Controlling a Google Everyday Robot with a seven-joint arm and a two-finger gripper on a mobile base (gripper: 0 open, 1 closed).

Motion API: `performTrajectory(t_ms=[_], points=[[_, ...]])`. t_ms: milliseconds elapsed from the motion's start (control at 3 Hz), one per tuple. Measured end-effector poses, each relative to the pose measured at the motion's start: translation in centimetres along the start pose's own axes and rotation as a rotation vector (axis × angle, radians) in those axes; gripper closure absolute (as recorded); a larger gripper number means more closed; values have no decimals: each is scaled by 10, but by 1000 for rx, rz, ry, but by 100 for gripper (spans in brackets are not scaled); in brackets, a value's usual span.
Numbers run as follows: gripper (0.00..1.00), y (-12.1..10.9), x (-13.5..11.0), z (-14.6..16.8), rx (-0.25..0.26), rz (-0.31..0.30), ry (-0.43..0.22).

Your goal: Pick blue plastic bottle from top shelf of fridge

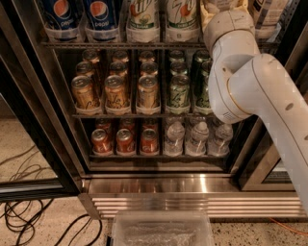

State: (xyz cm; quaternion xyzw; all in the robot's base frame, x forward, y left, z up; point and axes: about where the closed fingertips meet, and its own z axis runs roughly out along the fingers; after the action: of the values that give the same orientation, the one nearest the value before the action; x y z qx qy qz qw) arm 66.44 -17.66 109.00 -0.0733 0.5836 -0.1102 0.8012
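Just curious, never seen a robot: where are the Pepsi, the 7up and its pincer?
Pepsi [100, 13]: camera view, label.
7up [182, 13]: camera view, label.
Pincer: camera view, unseen, beyond the arm [231, 29] at the top shelf [120, 44].

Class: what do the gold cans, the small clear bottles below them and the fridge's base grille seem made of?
Gold drink cans: probably aluminium, with glossy printed sides and bright metal rims. Small clear bottles: likely thin plastic, as they are see-through. Ridged base grille: probably brushed steel, by its streaky glare. The robot's hand is out of view, beyond the white arm's top end.
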Motion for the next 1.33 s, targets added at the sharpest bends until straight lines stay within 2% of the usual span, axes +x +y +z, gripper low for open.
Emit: performTrajectory(t_ms=[667, 1000, 1333], points=[[100, -26, -59, -14, 18, 29, -155], [100, -37, -89, -34, -2, 36, -211], [100, -41, -110, -67, -71, -57, -230]])
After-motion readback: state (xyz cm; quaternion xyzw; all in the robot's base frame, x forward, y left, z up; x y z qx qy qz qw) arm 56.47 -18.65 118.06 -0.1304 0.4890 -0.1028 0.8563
